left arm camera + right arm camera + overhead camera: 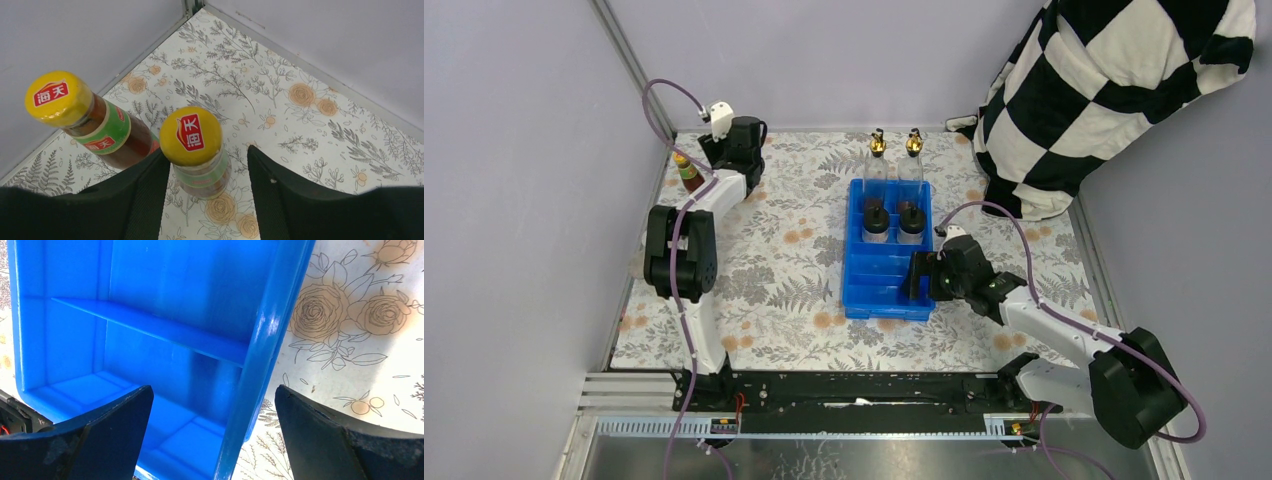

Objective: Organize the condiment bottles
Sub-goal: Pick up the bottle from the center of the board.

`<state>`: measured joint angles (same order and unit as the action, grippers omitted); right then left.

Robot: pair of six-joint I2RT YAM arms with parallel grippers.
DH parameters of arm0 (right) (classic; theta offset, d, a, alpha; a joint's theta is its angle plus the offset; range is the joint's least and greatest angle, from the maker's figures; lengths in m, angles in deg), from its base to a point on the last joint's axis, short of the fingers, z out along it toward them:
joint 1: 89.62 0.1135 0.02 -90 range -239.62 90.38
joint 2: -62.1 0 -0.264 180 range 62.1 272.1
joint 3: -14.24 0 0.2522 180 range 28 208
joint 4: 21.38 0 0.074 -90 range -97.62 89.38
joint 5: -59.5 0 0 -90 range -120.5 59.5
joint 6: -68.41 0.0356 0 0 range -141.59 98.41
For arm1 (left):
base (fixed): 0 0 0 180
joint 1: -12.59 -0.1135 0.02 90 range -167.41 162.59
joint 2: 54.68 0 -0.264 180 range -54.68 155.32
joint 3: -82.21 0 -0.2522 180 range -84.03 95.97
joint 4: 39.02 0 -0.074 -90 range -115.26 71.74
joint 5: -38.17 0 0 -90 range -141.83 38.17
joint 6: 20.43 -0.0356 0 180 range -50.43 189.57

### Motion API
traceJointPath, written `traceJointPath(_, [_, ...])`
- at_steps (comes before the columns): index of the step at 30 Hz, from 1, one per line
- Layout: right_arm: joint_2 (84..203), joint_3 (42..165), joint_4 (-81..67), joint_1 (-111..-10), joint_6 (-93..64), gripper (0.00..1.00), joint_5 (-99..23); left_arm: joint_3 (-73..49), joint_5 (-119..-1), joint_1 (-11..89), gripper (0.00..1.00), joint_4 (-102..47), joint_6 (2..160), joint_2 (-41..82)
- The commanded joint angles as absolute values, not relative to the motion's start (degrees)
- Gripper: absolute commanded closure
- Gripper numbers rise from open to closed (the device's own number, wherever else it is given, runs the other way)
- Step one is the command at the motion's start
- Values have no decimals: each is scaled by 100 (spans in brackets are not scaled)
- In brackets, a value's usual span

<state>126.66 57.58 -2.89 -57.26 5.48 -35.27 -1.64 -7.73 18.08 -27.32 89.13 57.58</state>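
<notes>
Possibly the neighbouring bottle [102, 132] could be toppled when the left jaws, apart around the yellow-capped bottle [190, 135], are closed; right jaws are spread wide.

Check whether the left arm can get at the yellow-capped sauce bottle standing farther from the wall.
Probably yes: the left gripper straddles that sauce bottle, a finger on each side, with a gap visible on one side. The other sauce bottle stands close beside one finger and might be nudged.
</notes>
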Motion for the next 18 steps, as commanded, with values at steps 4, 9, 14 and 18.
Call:
traceJointPath(4, [12838, 5674, -631, -5697, 670, 0, -3829, -199, -493, 1708, 40, -3395, 8866, 5629])
traceJointPath(9, [12928, 5658, -702, -5698, 694, 0, -3884, -296, -391, 1677, 49, -3583, 8830, 5612])
traceJointPath(14, [12973, 5588, -709, -5701, 725, 0, -3910, -368, -413, 1637, 68, -3647, 8857, 5656])
traceJointPath(18, [12972, 5551, -709, -5695, 750, 0, -3944, -482, -566, 1637, 95, -3584, 9038, 5629])
